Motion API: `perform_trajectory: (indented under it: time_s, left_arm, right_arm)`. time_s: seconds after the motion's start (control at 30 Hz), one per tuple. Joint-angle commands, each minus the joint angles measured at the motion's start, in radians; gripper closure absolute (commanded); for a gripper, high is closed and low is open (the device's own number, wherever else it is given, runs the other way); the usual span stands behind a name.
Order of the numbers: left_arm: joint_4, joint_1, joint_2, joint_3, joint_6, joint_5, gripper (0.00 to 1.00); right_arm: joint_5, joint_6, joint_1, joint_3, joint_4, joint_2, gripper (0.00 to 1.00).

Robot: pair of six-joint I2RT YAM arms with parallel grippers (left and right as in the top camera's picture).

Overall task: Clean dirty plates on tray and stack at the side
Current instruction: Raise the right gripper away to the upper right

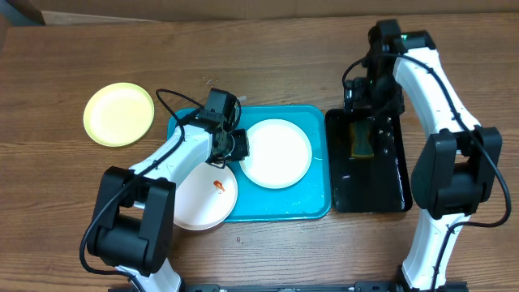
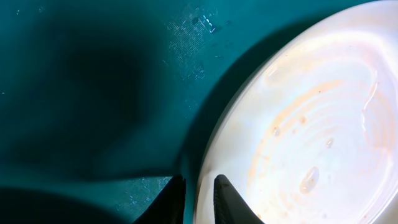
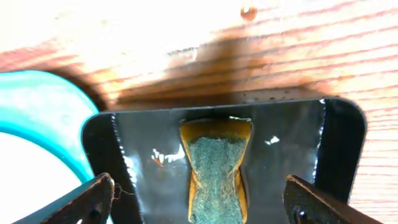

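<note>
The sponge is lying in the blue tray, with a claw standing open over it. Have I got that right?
Not quite. The sponge lies in the black tray, which stands beside the blue tray. The right gripper does stand open over it. The right wrist view shows this best.

White plate (image 2: 311, 124), wet with faint orange residue, sat on teal tray (image 2: 93, 93); left end effector (image 2: 199, 183) straddled its rim.

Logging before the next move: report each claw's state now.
Left claw: nearly closed, jaws straddling the rim of the white plate; whether it grips cannot be told.
Right claw: open, empty, above the sponge.
</note>
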Motion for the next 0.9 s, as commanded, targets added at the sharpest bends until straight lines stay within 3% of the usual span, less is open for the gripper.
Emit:
perform_trajectory:
  time_s: [0.0,0.2,0.57,0.7,0.87]
  left_arm:
    - [0.008,-0.013,0.04,0.012,0.008,0.003,0.86]
    - [0.012,-0.012,0.04,0.013,0.007,0.01,0.96]
    - [-0.092,0.076,-0.091,0.088,-0.029,0.049,0.96]
    - [-0.125,0.108,-0.115,0.096,0.055,0.126,0.96]
    - [-0.128,0.109,-0.116,0.103,0.074,0.122,0.96]
  right_arm:
    - [-0.005,0.008,-0.023,0.023,-0.003,-0.006,0.09]
    - [-0.005,0.031,-0.107,0.023,0.026,-0.006,0.0]
    - [-0.005,0.067,-0.276,0.023,0.044,-0.006,0.0]
    - [-0.005,0.068,-0.284,0.023,0.044,-0.006,0.0]
    - [-0.005,0.068,-0.284,0.023,0.043,-0.006,0.0]
